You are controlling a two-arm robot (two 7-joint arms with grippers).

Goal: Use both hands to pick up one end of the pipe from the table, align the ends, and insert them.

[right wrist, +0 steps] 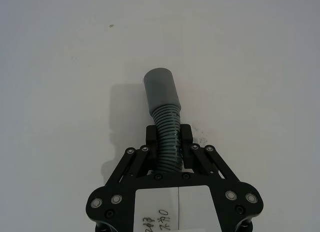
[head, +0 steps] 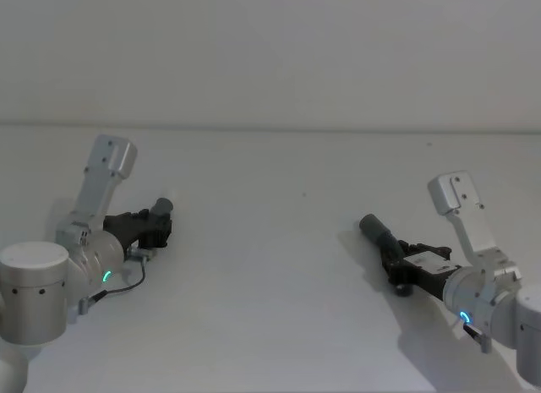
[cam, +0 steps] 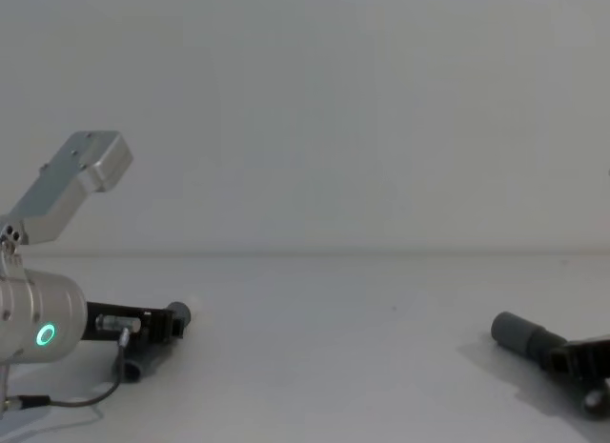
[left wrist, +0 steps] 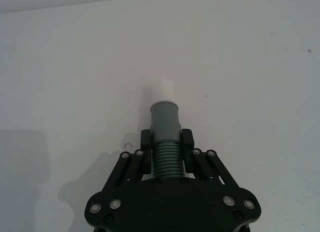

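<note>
Your left end effector [left wrist: 167,142] sits at about 8 o'clock on the desk [head: 270,325] in the head view. Its two black fingers [left wrist: 146,141] are drawn in against the ribbed body of the left pipe piece [left wrist: 165,162], one on each side, clamping it just behind the smooth grey cuff [left wrist: 165,119]. That cuff sticks out past the fingertips and ends in a plain grey rim [left wrist: 163,88]. In the head view this piece points toward roughly 1 o'clock. A thin cable [head: 127,285] loops on the desk beside the left wrist.

Your right end effector [right wrist: 170,137] is at about 4 o'clock in the head view. Its fingers [right wrist: 152,137] are likewise pulled in on the ribbed part of the right pipe piece [right wrist: 167,123], gripping it from both sides. The hose curves a little as it leaves the grip and finishes in a plain grey cuff end [right wrist: 161,90], which points toward about 11 o'clock in the head view.

Both pieces are held low over the desk, each throwing a shadow close beneath it. You cannot tell from these views whether either one touches the surface. The two cuffed ends are well apart, with bare desk between them, and they are neither lined up nor joined.
</note>
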